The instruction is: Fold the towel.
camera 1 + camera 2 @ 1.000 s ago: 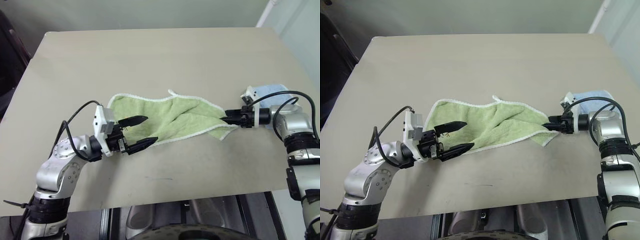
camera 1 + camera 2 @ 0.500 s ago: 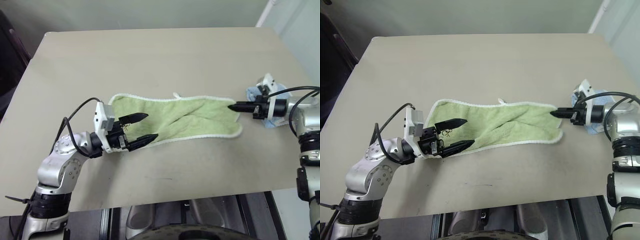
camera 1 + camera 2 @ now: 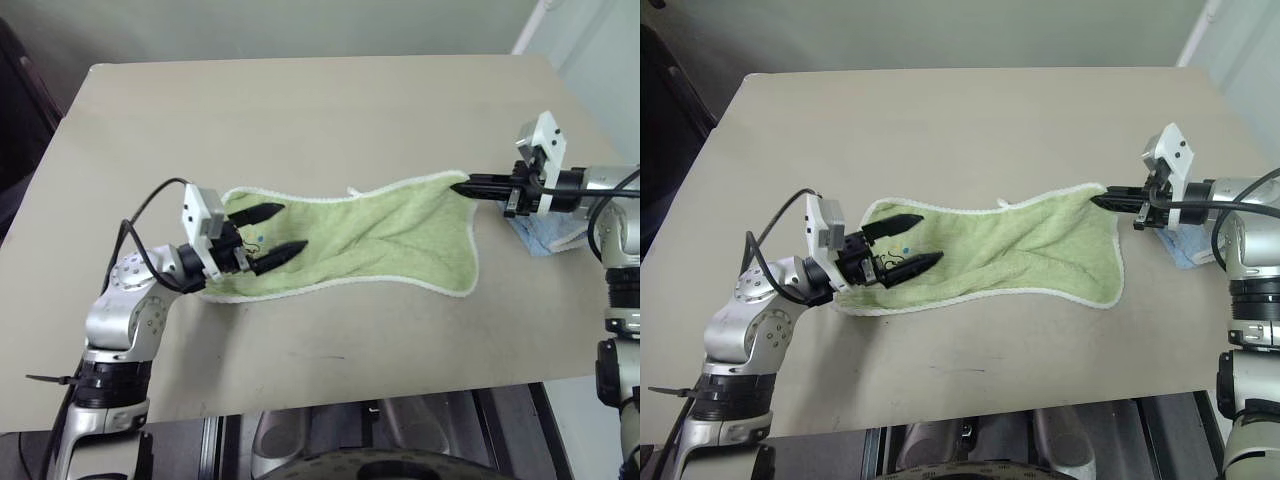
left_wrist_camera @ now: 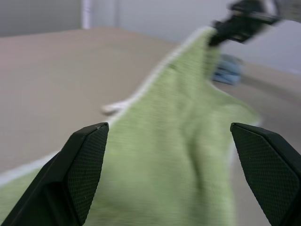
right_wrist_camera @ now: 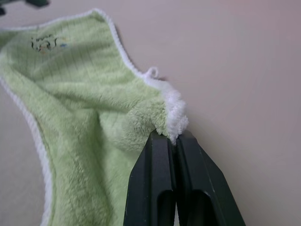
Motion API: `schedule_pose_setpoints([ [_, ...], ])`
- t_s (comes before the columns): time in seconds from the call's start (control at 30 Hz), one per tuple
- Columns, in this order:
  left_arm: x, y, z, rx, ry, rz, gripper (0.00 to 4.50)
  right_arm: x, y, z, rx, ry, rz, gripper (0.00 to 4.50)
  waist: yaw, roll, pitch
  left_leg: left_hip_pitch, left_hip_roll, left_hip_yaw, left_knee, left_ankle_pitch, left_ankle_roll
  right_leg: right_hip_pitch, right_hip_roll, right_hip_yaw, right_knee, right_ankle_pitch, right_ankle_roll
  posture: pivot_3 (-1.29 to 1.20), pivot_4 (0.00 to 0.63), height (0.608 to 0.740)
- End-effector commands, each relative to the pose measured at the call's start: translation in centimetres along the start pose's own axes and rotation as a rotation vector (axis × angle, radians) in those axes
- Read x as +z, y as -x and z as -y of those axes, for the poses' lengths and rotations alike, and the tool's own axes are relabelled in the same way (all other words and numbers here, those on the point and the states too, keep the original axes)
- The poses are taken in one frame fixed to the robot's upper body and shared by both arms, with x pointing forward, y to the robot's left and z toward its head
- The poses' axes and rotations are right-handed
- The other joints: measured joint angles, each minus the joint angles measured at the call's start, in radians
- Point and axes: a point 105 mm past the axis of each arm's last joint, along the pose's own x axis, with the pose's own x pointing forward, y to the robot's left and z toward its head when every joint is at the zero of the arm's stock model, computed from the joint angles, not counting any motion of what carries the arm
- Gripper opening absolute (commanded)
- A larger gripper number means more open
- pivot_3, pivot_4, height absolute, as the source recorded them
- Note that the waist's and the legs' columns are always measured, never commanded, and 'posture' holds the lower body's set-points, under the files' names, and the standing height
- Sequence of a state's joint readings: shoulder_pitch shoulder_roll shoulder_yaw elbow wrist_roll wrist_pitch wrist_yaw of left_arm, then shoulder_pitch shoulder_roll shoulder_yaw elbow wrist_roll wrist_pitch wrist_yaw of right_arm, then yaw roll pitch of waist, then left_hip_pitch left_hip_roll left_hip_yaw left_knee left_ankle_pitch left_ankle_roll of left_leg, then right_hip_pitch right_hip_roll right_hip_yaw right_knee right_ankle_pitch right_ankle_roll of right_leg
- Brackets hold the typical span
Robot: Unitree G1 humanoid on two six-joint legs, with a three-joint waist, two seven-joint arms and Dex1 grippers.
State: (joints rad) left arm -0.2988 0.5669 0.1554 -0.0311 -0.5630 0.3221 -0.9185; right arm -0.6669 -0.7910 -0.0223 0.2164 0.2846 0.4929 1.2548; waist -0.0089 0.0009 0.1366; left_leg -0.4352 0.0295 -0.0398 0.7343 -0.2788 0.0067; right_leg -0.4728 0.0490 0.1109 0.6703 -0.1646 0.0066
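Towel corner pinched by right hand; head view adds table.

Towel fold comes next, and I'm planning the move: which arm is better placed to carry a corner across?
Right. The right claw is shut on the towel corner; the left claw hovers open over the other end.

- Towel: light green terry, white stitched edging, lying stretched lengthwise across the table.
- Right corner is being held up off the surface.
- Small white loop is sitting on the far edge; dark mark near the left end.
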Motion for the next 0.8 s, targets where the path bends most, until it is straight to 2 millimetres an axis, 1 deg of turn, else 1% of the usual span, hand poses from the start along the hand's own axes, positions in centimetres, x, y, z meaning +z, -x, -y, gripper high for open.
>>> schedule_pose_setpoints([
  [0.03, 2.0, 1.3, -3.6, 0.159, -0.04, 0.07, 4.5, 3.0, 1.5, -0.4, -0.021, 0.088, 0.072, 0.03, 0.0, 0.0, 0.0, 0.0, 0.0, 0.0, 0.0, 0.0, 0.0, 0.0, 0.0, 0.0, 0.0, 0.0, 0.0, 0.0, 0.15, 0.703],
  [0.1, 2.2, 1.9, -5.1, 0.209, -0.027, 0.078, 4.5, 3.7, 1.8, -0.9, -0.013, 0.106, 0.093, 0.03, -0.001, 0.0, 0.0, 0.0, 0.0, 0.0, 0.0, 0.0, 0.0, 0.0, 0.0, 0.0, 0.0, 0.0, 0.0, 0.0, 0.15, 0.703],
  [0.23, 1.9, 2.7, -7.7, 0.281, -0.051, 0.04, 4.5, 5.2, 2.2, -2.0, 0.002, 0.145, 0.118, 0.03, -0.002, 0.0, 0.0, 0.0, 0.0, 0.0, 0.0, 0.001, -0.001, 0.0, 0.0, 0.0, 0.0, 0.0, 0.0, 0.0, 0.15, 0.703],
  [0.37, 1.8, 2.4, -9.0, 0.286, -0.077, 0.015, 4.5, 6.2, 2.3, -3.0, 0.023, 0.163, 0.14, 0.03, -0.001, 0.0, 0.0, 0.0, 0.0, 0.0, 0.0, 0.001, -0.001, 0.0, 0.0, 0.0, 0.001, 0.0, 0.0, 0.0, 0.15, 0.703],
  [0.43, 1.8, 1.8, -10.0, 0.292, -0.089, 0.008, 4.5, 7.8, 2.7, -3.9, 0.036, 0.209, 0.174, 0.03, 0.003, 0.0, 0.0, 0.0, 0.0, 0.0, 0.0, 0.001, -0.001, 0.0, 0.0, 0.0, 0.001, -0.001, 0.001, 0.0, 0.15, 0.703],
  [0.53, 1.4, 1.4, -10.5, 0.281, -0.099, -0.01, 4.5, 9.7, 3.4, -4.5, 0.03, 0.255, 0.211, 0.03, 0.008, 0.0, 0.0, -0.002, -0.001, 0.0, 0.001, 0.001, -0.001, -0.003, 0.0, 0.0, 0.003, -0.001, 0.001, 0.0, 0.15, 0.703],
  [0.6, 0.7, 1.2, -10.8, 0.283, -0.107, -0.032, 4.5, 11.4, 4.0, -4.7, 0.007, 0.308, 0.235, 0.03, 0.007, 0.0, 0.0, -0.003, -0.001, 0.001, 0.001, 0.001, -0.001, -0.004, 0.0, 0.0, 0.004, -0.002, 0.001, 0.0, 0.15, 0.703],
  [0.67, 0.2, 1.0, -11.0, 0.286, -0.116, -0.045, 4.5, 12.3, 4.3, -5.0, 0.004, 0.336, 0.246, 0.03, 0.006, 0.0, 0.0, -0.003, -0.001, 0.001, 0.001, 0.001, -0.001, -0.004, 0.0, 0.0, 0.004, -0.002, 0.001, 0.0, 0.15, 0.703],
  [0.8, -0.7, 0.6, -10.9, 0.269, -0.077, -0.043, 4.5, 14.2, 5.2, -6.0, 0.016, 0.404, 0.267, 0.03, 0.005, 0.0, 0.0, -0.003, -0.001, 0.001, 0.0, 0.001, -0.001, -0.005, 0.0, 0.0, 0.004, -0.003, 0.001, 0.0, 0.15, 0.703],
])
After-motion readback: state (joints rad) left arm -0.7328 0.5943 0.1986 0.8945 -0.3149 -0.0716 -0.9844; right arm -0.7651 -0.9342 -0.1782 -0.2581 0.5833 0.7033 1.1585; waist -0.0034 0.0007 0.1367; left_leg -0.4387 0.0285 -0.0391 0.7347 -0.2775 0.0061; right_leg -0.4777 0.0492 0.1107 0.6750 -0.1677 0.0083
